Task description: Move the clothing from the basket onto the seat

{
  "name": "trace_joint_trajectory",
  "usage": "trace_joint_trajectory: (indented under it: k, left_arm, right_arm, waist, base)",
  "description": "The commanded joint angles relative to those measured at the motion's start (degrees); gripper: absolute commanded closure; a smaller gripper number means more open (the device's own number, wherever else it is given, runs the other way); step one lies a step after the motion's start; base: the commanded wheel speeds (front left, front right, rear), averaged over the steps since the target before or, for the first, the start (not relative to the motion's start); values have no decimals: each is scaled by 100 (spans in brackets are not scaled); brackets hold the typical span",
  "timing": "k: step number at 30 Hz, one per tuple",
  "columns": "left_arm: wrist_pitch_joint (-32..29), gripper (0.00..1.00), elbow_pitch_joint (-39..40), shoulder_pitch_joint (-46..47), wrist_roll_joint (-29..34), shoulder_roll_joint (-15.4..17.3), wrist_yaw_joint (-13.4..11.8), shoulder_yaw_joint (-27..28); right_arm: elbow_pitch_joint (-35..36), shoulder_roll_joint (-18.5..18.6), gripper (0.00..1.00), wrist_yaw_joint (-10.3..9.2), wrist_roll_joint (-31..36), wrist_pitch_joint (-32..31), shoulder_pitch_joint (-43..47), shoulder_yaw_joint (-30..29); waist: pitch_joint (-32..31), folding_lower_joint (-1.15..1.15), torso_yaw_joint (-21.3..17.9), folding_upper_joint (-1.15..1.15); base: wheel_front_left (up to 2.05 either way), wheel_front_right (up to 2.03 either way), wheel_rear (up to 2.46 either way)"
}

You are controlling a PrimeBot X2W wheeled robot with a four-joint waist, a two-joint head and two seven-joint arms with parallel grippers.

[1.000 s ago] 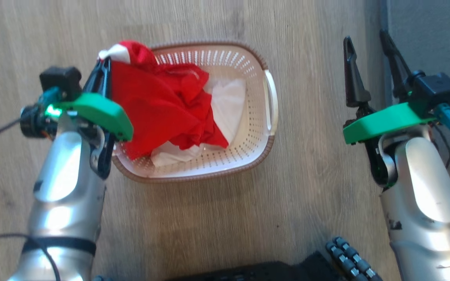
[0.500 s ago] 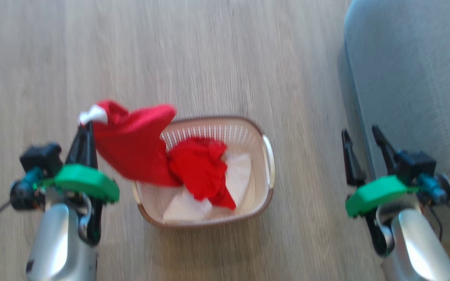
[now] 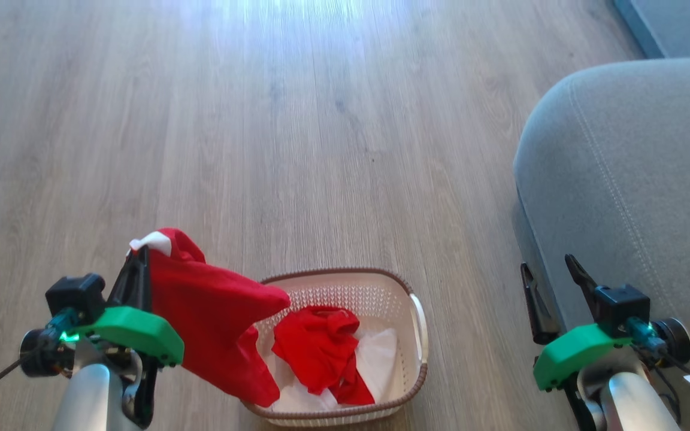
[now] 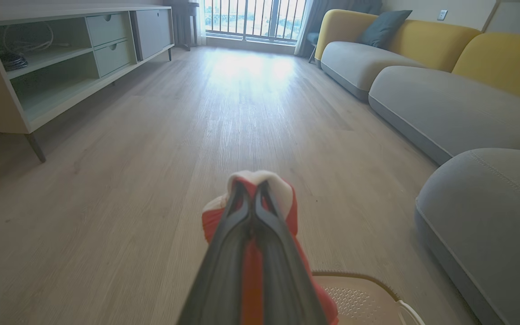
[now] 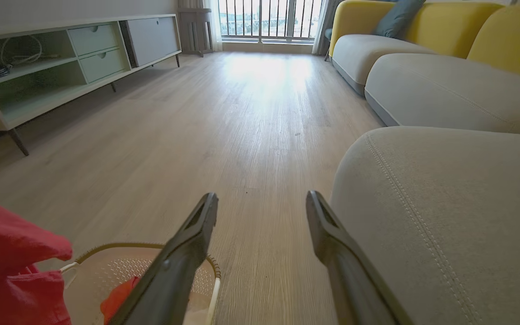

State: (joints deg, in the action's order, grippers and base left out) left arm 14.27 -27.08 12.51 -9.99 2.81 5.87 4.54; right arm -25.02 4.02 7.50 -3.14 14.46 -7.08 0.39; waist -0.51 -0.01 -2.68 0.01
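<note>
**Clothing gripped above the basket, carry to the seat not yet begun**

We have the left tool (image 3: 140, 263) clamped tight on one end of the clothing (image 3: 213, 323), with red fabric and a white edge pinched at the tips of its fingers. The held part hangs raised over the left rim of the basket (image 3: 420, 335). A red bunch and some white cloth lie down inside the tub, and we cannot tell whether that bunch is joined to the raised part. The right tool (image 3: 547, 263) stands wide with nothing in it, just beside the rounded edge of the seat (image 3: 632, 167). The seat lies to our right, with a strip of bare wooden floor (image 3: 321, 149) between it and the basket.

We judge the step in hand to be the lift-out, and nothing rests on the seat yet. The next move calls for raising the left arm until any trailing fabric clears the rim. We should then carry the load rightward across the basket and over the cushion before letting go. Soft cloth may catch on the rim and tug the light basket along.
</note>
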Motion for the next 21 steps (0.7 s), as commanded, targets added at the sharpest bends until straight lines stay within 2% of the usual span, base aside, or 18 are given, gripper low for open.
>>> trace_joint_trajectory:
  k: [1, 21]
  left_arm:
    - [73, 100, 165, 180, 48, 148, 2, 143]
    - [73, 100, 198, 120, -2, 162, 6, 125]
  right_arm:
    - [164, 77, 0, -1, 38, 54, -90, 151]
    - [126, 131, 0, -1, -1, 54, -56, 205]
  waist:
    - [-60, 1, 33, -1]
    - [-71, 1, 32, -1]
  base:
    - [0, 0, 0]
    - [0, 0, 0]
